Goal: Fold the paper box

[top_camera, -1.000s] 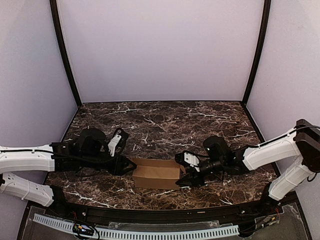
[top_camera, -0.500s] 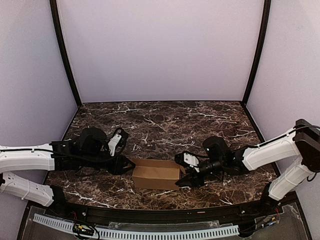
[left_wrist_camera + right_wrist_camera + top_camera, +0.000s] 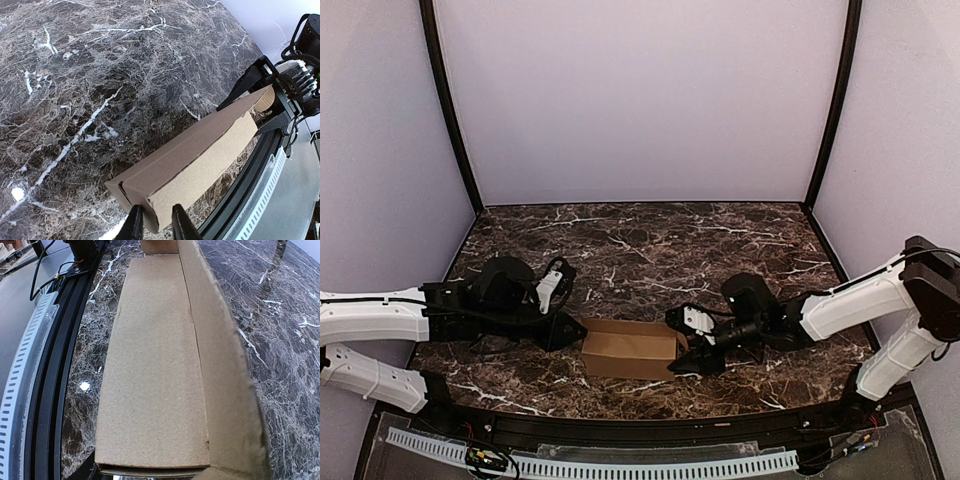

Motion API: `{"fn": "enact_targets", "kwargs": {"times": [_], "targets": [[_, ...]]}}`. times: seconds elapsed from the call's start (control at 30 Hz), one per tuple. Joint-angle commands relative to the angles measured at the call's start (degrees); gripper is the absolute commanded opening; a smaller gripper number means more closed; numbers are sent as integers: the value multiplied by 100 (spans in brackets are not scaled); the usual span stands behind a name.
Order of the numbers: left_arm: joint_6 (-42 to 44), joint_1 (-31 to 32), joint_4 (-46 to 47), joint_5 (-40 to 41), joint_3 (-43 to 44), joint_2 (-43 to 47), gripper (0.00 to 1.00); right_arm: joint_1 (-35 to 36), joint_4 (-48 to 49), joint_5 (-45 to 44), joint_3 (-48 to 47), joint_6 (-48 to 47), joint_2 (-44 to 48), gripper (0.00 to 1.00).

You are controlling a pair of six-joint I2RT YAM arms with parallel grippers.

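At the near end of the paper box (image 3: 200,150), its fingertips still apart, the left pincer (image 3: 156,211) is closing on the tan carton. At the far end the right pincer (image 3: 692,345) grips it with a black finger on either side. The box stretches lengthwise between both arms, near the front edge of the dark marbled desk (image 3: 650,240).

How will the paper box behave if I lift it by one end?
Probably light: the paper box is thin, hollow cardboard. It likely flexes or dents under a hard pinch, since its walls look single-ply. Its flat base should slide, not roll.
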State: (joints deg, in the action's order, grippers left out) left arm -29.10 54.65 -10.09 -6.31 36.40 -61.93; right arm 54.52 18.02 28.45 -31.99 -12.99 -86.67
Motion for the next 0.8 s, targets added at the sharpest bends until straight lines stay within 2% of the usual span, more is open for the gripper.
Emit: {"fn": "enact_targets", "kwargs": {"times": [0.0,0.77], "targets": [[-18,64,-165,80,101,-13,19,94,-59,-50,-73,26,-130,15],[-96,266,-98,235,82,-286,8,124,-85,-107,-132,12,-245,15]]}}
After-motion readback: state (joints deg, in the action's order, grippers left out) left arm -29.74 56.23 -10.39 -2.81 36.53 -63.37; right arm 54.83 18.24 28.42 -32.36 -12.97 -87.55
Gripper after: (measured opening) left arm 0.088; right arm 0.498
